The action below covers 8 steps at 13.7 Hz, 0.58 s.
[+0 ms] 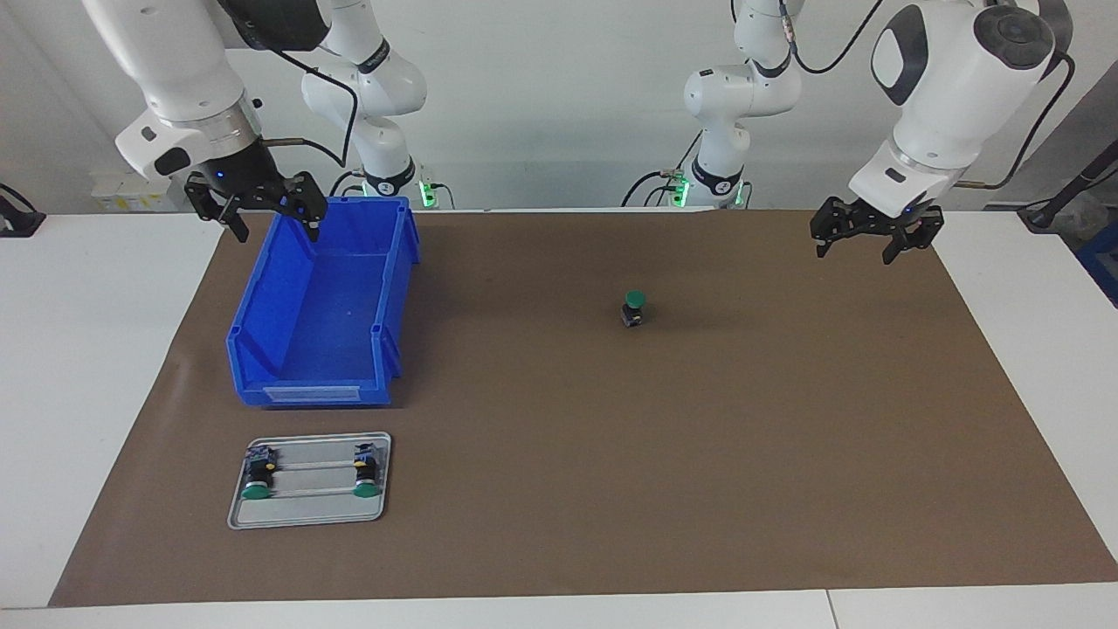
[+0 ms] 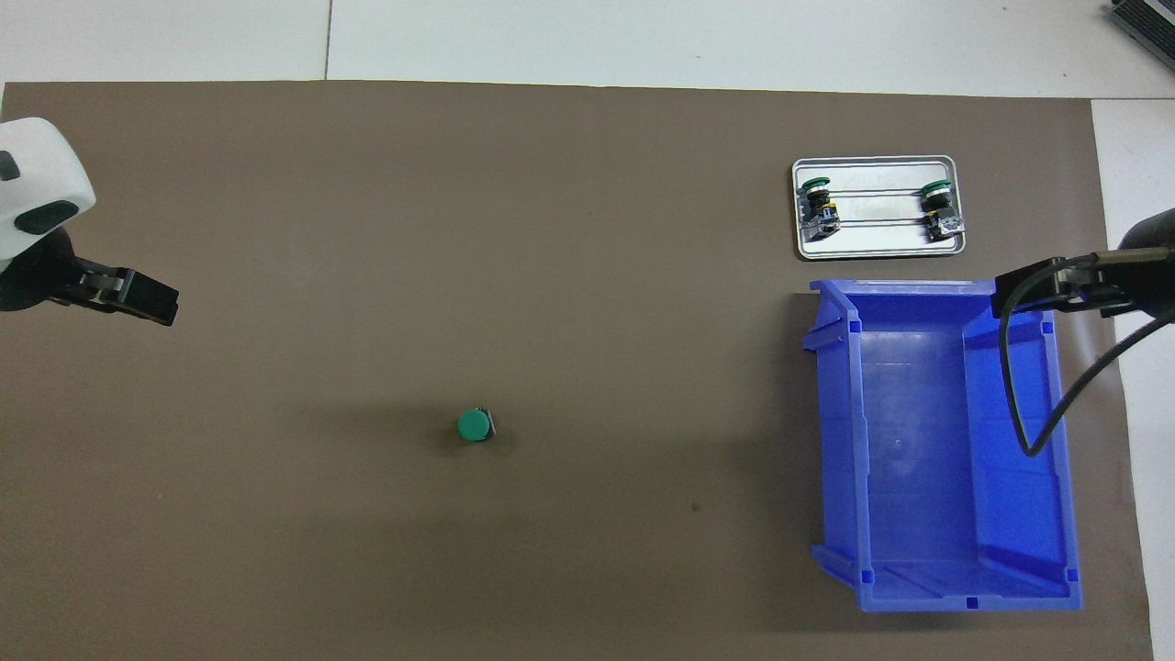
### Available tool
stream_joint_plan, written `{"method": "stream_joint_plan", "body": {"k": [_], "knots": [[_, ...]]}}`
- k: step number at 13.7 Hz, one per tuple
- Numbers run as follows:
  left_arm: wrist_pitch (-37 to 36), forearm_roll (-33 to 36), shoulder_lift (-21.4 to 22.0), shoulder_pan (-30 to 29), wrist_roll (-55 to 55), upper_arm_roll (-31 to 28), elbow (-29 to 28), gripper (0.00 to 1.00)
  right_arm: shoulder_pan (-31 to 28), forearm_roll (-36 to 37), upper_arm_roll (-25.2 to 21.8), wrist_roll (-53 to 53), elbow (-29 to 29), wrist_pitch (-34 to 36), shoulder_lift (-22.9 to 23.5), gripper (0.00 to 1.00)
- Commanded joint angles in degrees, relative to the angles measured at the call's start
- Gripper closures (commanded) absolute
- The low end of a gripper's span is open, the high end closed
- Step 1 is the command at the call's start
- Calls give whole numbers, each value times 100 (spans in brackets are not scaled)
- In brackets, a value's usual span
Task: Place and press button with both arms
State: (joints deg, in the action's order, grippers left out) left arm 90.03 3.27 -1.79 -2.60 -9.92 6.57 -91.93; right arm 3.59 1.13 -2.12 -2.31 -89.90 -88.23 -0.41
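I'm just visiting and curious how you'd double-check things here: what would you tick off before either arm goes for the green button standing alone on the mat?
1. The button stands upright, green cap up, alone on the brown mat: ok.
2. Left gripper open, holding nothing, over the mat's edge at its own end: ok.
3. Right gripper open, holding nothing, over the blue bin rim: ok.
4. Nothing stands between the left gripper and the button: ok.
5. Two spare buttons lie in the metal tray: ok.
6. Button already pressed: cannot tell.
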Motion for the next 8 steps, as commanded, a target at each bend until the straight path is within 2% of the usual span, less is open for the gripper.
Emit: {"method": "stream_joint_plan", "body": {"k": [1,3,8], "knots": [[6,-132,153,-117,-54,-7,8,0,-51,10,63,-76,-98,43,-109,0],[-12,-651,153,-389,-63,2,114,0,-51,10,63,-76,-98,34,-109,0],[59,-652,250,-382,16,46,61,0,-51,10,63,-76,-98,34,-109,0]]}}
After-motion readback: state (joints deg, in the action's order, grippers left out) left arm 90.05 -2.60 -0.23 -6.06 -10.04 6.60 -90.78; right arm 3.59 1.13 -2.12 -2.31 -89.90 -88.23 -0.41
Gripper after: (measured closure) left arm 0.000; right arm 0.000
